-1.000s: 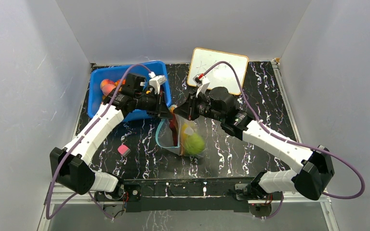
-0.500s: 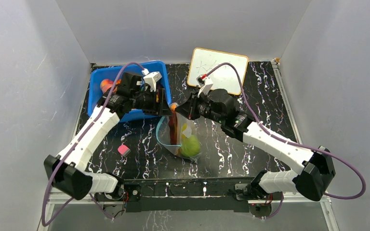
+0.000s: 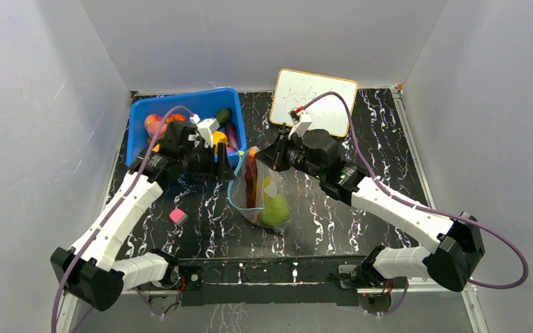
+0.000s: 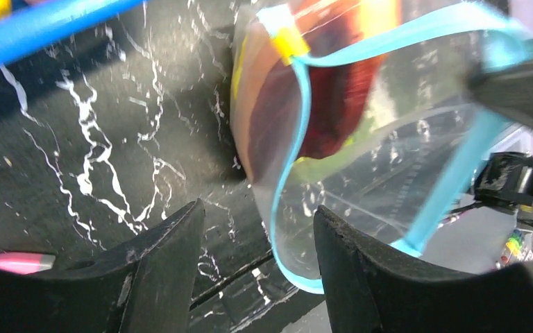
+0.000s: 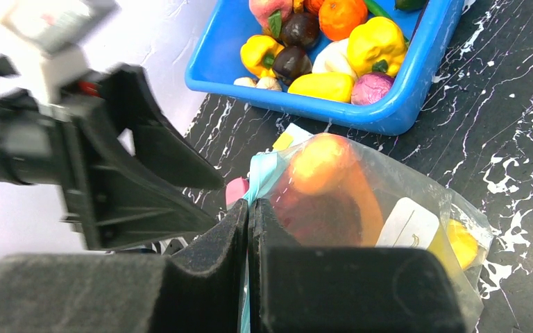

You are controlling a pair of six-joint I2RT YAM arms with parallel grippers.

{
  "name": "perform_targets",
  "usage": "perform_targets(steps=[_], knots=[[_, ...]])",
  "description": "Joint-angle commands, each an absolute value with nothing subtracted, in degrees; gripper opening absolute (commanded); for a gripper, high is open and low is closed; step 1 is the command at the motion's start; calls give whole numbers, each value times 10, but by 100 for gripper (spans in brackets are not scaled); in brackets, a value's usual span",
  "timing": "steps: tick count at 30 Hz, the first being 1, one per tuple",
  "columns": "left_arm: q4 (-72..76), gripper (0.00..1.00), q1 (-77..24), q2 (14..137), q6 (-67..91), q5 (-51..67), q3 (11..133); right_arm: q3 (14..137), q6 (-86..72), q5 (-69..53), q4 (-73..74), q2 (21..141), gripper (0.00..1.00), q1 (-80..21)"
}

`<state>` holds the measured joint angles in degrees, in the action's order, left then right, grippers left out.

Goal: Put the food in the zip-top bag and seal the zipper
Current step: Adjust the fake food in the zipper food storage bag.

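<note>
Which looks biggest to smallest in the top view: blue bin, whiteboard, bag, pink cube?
1. blue bin
2. whiteboard and bag: these look about alike. The bag is crumpled, so I have not ranked them.
3. pink cube, clearly the smallest.
</note>
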<state>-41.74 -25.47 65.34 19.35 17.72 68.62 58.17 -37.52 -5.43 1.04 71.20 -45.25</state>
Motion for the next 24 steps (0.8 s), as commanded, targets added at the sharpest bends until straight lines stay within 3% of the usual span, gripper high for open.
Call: perform_targets(steps=[1, 3, 4, 7, 8, 13, 17, 24], knots=[[-390, 57, -255, 669, 210, 196, 642, 588, -381, -39, -34, 704, 0, -449], [-370, 53, -255, 681, 214, 217, 636, 592, -381, -40, -27, 706, 0, -449], [-363, 46, -255, 688, 214, 233, 639, 594, -379, -38, -23, 706, 0, -449], [-336, 5, -255, 698, 227, 272, 667, 595, -375, -26, -3, 703, 0, -449], [-320, 0, -255, 697, 240, 282, 680, 595, -372, -23, 2, 702, 0, -449], [-205, 0, -256, 692, 322, 339, 736, 594, -367, -43, 24, 693, 0, -449], [-134, 0, -256, 688, 361, 329, 707, 612, -357, -37, 58, 692, 0, -449], [-202, 0, -260, 722, 305, 292, 707, 610, -378, 16, 37, 640, 0, -449]])
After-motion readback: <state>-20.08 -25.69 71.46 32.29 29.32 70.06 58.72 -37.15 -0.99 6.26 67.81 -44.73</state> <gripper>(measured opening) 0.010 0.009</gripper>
